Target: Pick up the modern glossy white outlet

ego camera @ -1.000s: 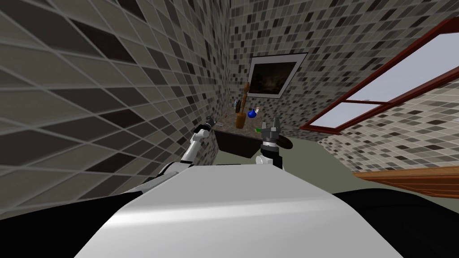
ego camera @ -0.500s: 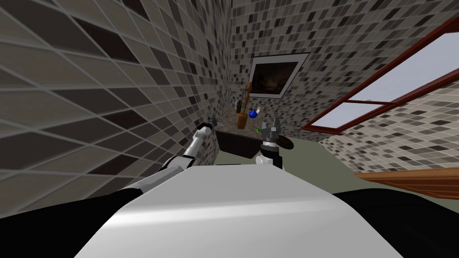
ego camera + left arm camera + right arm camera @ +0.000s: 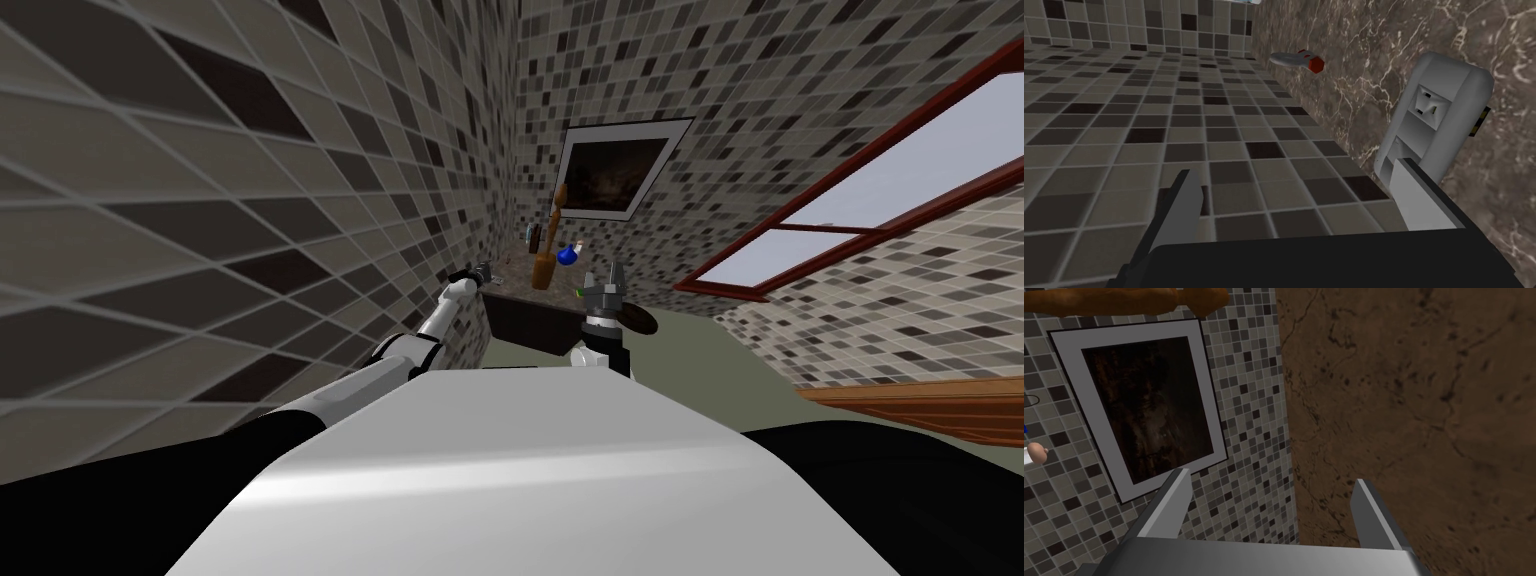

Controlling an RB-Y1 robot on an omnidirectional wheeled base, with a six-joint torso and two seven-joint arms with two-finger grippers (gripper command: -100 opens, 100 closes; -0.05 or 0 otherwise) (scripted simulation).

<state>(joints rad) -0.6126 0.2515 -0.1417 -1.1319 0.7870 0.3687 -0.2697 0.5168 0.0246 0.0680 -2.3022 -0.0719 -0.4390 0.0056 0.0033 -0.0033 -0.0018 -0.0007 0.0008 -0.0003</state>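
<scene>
Lying beside left end effector (image 3: pixel 1295 167): outlet (image 3: pixel 1434 120)

No legible text, number, brand or sign in any view. Closest candidate: a small yellow-and-black striped patch (image 3: pixel 1480 121) at the 3 o'clock edge of the grey-white outlet (image 3: pixel 1431 120). Too small to tell whether it carries characters.

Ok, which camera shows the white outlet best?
The left wrist view: the rounded white outlet lies on the dark marbled countertop, beyond one finger of the open left gripper. In the head view it is too small to tell. The right wrist view faces a framed picture.
</scene>
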